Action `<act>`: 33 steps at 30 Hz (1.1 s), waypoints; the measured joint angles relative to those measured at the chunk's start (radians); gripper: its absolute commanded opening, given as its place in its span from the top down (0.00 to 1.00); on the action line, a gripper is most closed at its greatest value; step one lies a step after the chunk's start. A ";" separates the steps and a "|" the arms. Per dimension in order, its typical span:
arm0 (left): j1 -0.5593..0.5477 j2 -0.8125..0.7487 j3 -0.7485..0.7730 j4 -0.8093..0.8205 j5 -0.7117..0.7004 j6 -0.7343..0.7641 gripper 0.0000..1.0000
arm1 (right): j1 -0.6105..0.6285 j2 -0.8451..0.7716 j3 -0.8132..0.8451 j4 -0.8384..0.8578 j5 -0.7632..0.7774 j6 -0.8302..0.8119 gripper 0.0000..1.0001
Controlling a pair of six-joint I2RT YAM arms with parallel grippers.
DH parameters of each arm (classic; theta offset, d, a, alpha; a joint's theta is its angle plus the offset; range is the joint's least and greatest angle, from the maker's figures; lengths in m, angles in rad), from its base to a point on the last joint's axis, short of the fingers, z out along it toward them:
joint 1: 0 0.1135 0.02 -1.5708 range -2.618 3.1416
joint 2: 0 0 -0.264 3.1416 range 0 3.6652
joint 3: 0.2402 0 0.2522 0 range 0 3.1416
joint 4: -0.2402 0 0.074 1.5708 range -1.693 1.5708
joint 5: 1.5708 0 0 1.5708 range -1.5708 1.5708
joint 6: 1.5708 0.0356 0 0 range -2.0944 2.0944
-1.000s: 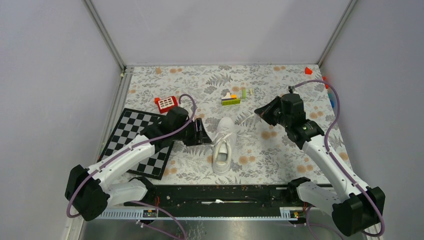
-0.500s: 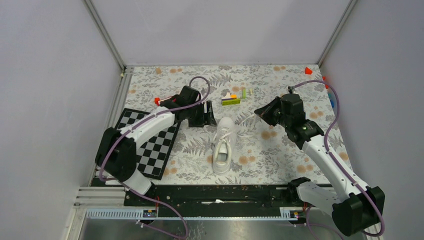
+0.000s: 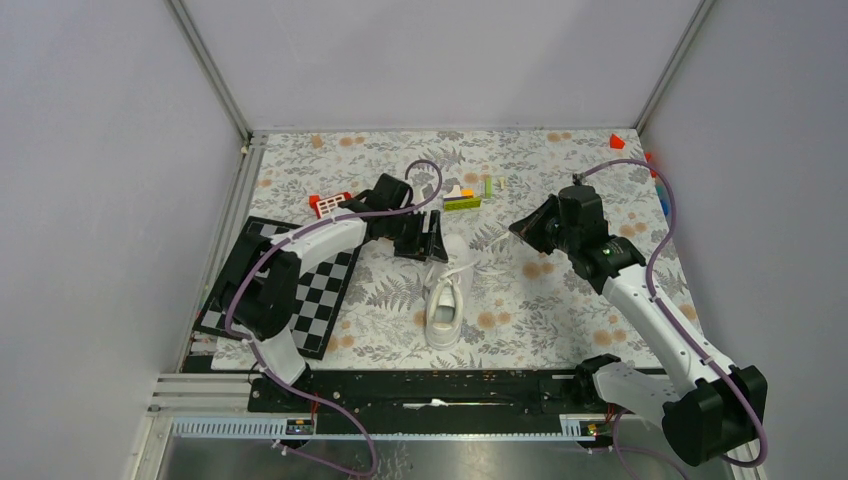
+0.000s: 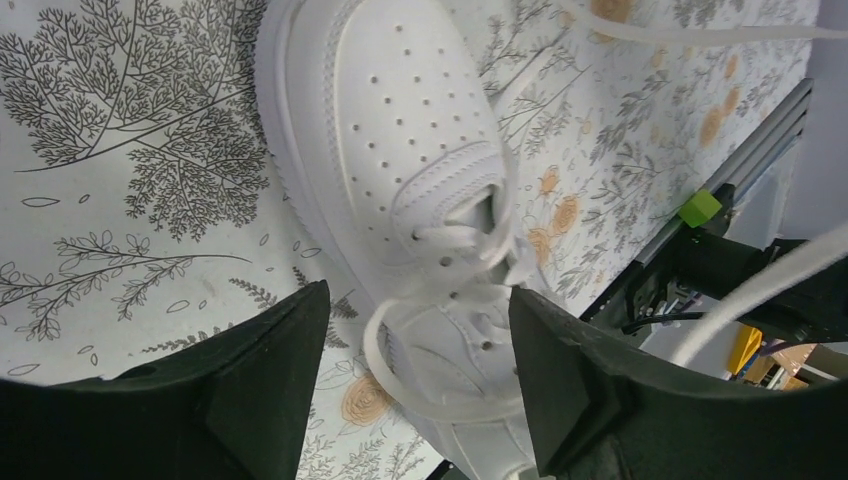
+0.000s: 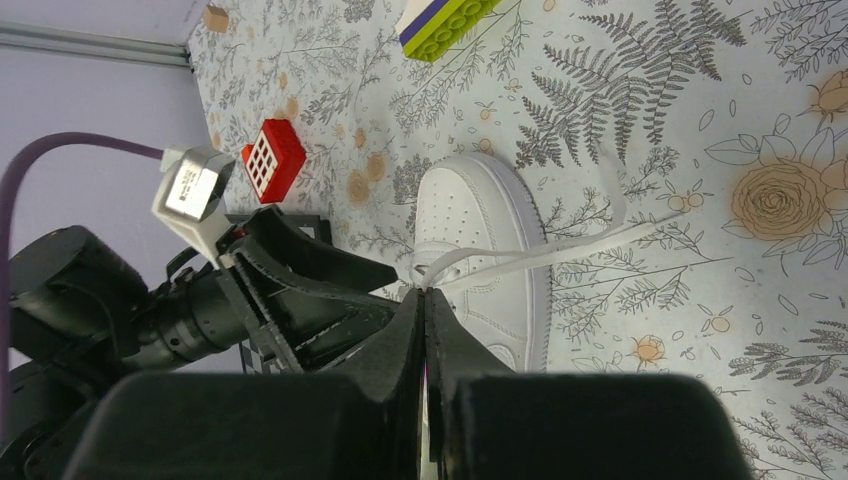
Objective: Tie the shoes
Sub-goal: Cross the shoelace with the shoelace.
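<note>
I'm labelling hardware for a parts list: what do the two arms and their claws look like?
The left arm and right arm have white shells with black joints and bases. A purple cable loops along each. The left claw and right claw are black.

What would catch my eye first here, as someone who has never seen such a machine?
A single white sneaker lies in the middle of a flowered cloth. The left gripper hovers open over its toe end, while the right gripper is shut and seems to pull one lace out to the side. A chessboard lies at the cloth's left edge.
</note>
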 measured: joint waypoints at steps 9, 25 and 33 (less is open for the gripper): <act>0.000 0.049 0.014 0.010 0.000 -0.007 0.62 | 0.000 0.000 0.005 -0.012 0.000 -0.002 1.00; 0.003 0.017 0.014 0.004 -0.048 -0.028 1.00 | 0.000 0.000 0.005 -0.013 0.000 -0.002 1.00; 0.010 -0.128 0.014 -0.065 -0.171 -0.033 1.00 | 0.000 -0.010 0.005 -0.013 0.000 -0.002 1.00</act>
